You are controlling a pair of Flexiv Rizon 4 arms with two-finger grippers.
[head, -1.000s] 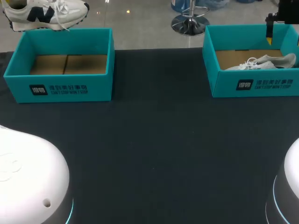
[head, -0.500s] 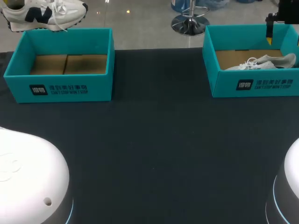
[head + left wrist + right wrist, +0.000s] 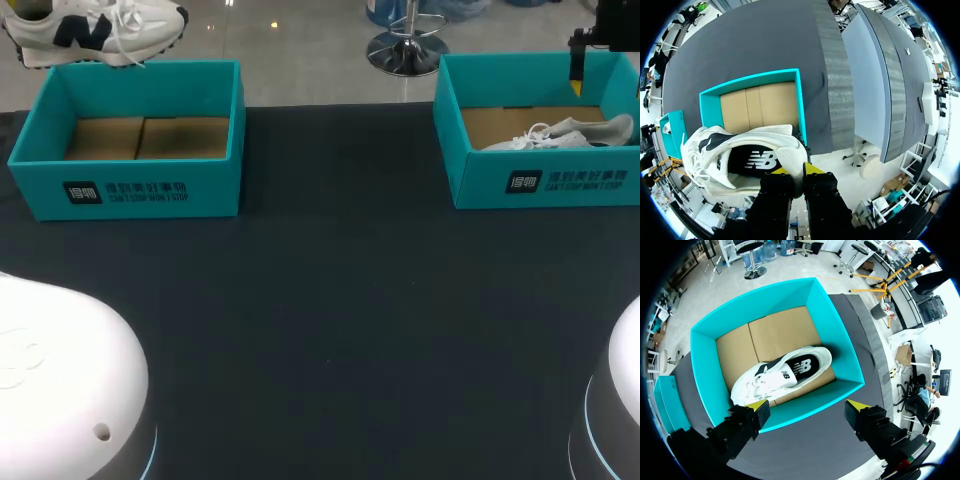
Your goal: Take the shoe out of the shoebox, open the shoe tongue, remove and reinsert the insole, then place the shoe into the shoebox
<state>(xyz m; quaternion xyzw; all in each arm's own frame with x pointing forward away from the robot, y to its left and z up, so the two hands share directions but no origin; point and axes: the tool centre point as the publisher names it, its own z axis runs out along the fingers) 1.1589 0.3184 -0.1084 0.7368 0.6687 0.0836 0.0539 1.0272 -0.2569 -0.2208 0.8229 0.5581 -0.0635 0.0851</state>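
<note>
Left gripper (image 3: 796, 171) clamped white lace-up sneaker (image 3: 785, 142) by heel, teal cardboard shoebox (image 3: 760, 105) sat beyond fingertips (image 3: 814, 168); right gripper (image 3: 807, 410) fingers (image 3: 756, 409) stood wide apart.

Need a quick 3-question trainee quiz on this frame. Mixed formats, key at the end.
1. True or false: the left box holds a shoe.
2. The right tool is: A) shut on a shoe; B) open above the right box; C) resting on the table.
3. Fill in: the left tool is shut on a ____.
Key:
1. False: the left box is empty.
2. B; the right shoe lies inside that box.
3. shoe: the left shoe, held clear of the left box.
</note>
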